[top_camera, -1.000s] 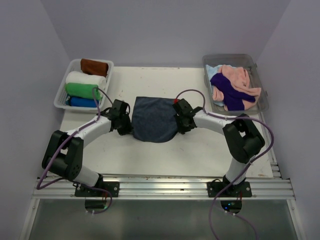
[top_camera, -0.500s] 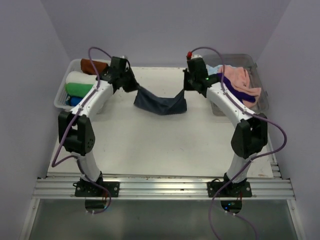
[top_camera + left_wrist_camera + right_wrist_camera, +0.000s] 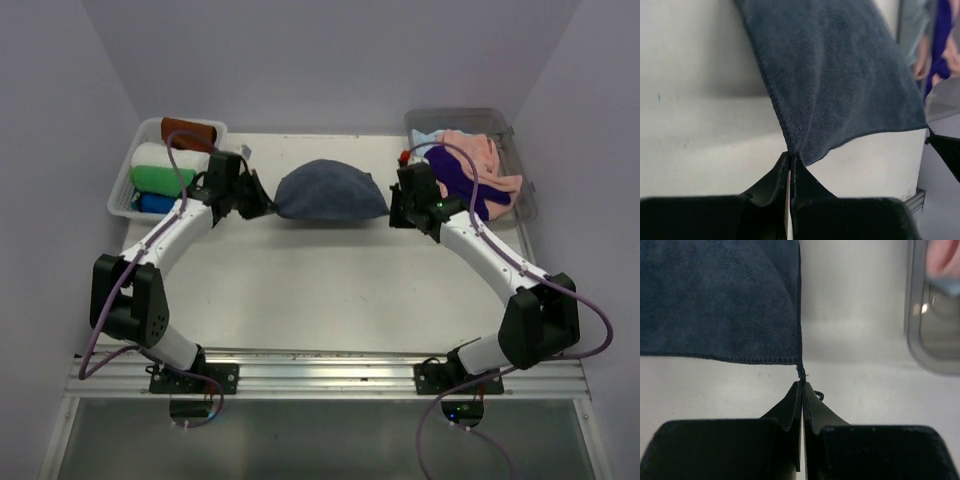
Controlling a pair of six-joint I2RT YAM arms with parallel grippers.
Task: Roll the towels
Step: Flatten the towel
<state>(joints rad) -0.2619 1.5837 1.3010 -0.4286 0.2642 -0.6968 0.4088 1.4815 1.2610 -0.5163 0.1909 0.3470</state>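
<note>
A dark blue-grey towel (image 3: 331,194) hangs stretched between both grippers over the far middle of the white table (image 3: 330,290), bulging upward in a dome. My left gripper (image 3: 262,207) is shut on its left corner; the left wrist view shows the towel (image 3: 840,75) pinched at the gripper (image 3: 790,156). My right gripper (image 3: 392,212) is shut on the right corner; the right wrist view shows the towel (image 3: 720,300) held by a corner thread at the gripper (image 3: 801,383).
A white basket (image 3: 125,195) at far left holds rolled brown, white, green and blue towels. A clear bin (image 3: 525,185) at far right holds pink, purple and light blue towels; its rim shows in the right wrist view (image 3: 920,335).
Both grippers lifted the towel off the table to the back, then came down and nearer, spreading it taut; it now bulges up instead of sagging.
</note>
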